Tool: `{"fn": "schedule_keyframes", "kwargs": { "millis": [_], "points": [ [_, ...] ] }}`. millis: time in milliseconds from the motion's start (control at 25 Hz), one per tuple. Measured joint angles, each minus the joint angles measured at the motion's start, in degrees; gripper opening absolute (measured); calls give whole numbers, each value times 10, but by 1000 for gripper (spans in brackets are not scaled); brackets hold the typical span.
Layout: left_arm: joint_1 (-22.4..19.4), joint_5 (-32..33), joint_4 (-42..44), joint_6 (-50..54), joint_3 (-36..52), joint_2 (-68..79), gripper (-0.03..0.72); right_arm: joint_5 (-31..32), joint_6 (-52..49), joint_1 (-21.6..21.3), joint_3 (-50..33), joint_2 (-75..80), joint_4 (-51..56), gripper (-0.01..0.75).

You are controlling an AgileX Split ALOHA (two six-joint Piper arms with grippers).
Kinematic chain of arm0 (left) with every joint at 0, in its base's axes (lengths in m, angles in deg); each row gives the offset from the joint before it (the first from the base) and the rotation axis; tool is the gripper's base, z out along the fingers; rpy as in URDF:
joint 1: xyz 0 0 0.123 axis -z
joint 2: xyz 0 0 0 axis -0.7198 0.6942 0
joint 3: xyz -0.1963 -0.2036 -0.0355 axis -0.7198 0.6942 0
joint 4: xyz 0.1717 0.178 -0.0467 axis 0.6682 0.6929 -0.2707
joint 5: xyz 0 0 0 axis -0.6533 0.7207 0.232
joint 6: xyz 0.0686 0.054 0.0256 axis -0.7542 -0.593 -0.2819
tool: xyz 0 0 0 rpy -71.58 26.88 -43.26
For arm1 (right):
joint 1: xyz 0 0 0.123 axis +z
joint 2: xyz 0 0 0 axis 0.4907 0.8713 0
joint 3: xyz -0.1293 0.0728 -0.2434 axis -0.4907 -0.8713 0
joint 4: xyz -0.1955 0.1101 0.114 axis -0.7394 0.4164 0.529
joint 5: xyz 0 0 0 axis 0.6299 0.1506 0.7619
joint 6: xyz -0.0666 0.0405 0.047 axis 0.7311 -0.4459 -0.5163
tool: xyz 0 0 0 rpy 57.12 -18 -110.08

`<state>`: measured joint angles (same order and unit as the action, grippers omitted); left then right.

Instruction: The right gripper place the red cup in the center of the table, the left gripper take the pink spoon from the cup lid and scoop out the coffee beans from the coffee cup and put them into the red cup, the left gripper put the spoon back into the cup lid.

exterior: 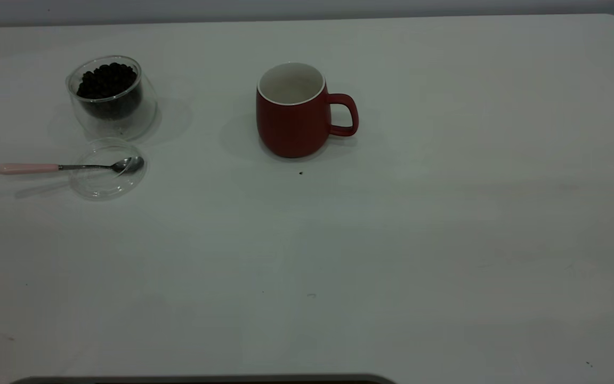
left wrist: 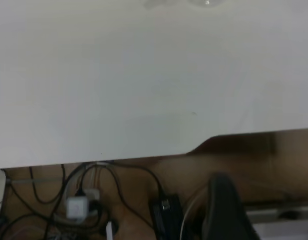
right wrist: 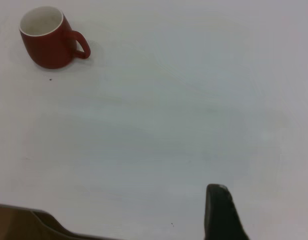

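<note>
we see the table [exterior: 445, 240], white with dark specks; cables [left wrist: 94, 200] hang beneath. our left gripper is open; we cannot tell the right gripper's state.

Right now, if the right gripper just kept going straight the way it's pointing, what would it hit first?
Probably nothing soon. One finger of the right gripper shows over bare table, and the way ahead looks free. The red cup stands far off to one side of that line, though depth is hard to judge.

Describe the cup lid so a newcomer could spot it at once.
On the white table, look far left of the red cup. Just in front of the bean-filled coffee cup lies the cup lid: flat, clear, with the pink spoon resting its bowl in it.
</note>
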<state>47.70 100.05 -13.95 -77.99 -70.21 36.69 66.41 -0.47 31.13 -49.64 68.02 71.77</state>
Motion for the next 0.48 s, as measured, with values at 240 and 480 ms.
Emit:
{"fn": "schedule_keyframes", "kwargs": {
  "millis": [240,480],
  "points": [
    [0,-5,-4,9,47,-53,478,0,0,0,0,0,0,465],
    [0,-22,-16,13,67,-88,477,0,0,0,0,0,0,465]
  ]
}}
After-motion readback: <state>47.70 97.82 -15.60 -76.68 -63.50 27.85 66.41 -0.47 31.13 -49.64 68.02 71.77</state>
